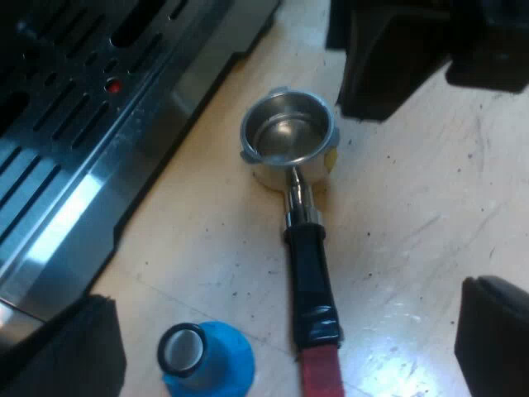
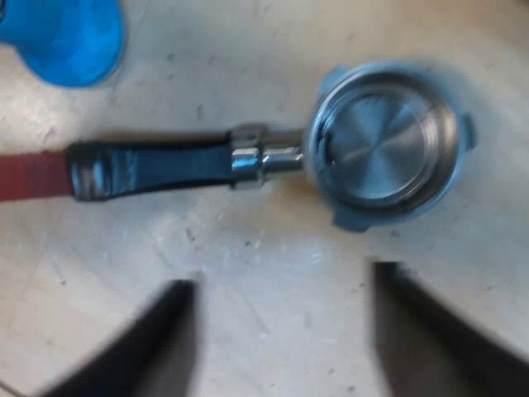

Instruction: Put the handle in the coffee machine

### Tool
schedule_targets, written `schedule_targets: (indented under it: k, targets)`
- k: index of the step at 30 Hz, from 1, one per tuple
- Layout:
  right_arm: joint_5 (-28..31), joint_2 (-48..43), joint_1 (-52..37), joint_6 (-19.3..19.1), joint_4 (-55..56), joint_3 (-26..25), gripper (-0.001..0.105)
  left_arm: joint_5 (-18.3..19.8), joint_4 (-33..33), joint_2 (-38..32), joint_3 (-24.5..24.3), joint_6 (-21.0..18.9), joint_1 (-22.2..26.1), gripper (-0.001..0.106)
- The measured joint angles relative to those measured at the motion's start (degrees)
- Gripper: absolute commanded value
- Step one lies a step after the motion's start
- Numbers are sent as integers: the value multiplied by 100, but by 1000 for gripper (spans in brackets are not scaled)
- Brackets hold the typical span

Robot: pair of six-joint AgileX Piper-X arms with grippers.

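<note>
The metal holder [image 1: 289, 141] lies loose on the table [image 1: 413, 231], not locked into the machine. Its cup faces up, and its dark handle [image 1: 312, 277] lies flat and ends in red [image 1: 318, 372]. The cup sits just beside the foot of the espresso machine [image 1: 74, 141]. A blue tamper [image 1: 207, 360] stands near the red end, apart from it.

Surface: pale wood, scuffed and speckled, with glare patches.

The left wrist view takes in the machine's slotted metal drip grid and a small red spot within it. The right wrist view looks straight down into the cup, whose floor is flat bright metal.

Left gripper [image 1: 293, 294]: fingers spread wide, one on each side of the handle. They touch nothing and hold nothing.

Right gripper [image 2: 285, 277]: fingers parted and empty, over bare table just beside the holder's neck.
</note>
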Motion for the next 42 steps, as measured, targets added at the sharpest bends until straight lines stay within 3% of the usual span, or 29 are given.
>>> schedule_targets:
  k: [1, 2, 10, 16, 26, 34, 42]
  targets:
    - [-2, 0, -95, -85, -34, 0, 80, 0, -6, 51, 0, -43, 0, 83]
    - [-2, 0, -113, -93, -40, 0, 81, 0, -23, 147, 0, -91, 0, 83]
    - [19, 97, -633, -578, -345, 0, 80, 83, -300, 710, 0, -144, 0, 83]
    - [12, 657, -653, -1035, -554, 0, 80, 104, -329, 824, 0, -155, 0, 83]
    - [-114, 1246, -816, -1269, -764, 0, 80, 104, -281, 824, 0, -155, 0, 83]
    - [-568, 1445, -963, -1326, -846, 0, 80, 104, -281, 824, 0, -155, 0, 83]
    - [-758, 1664, -963, -1402, -887, 0, 75, 104, -281, 824, 0, -155, 0, 83]
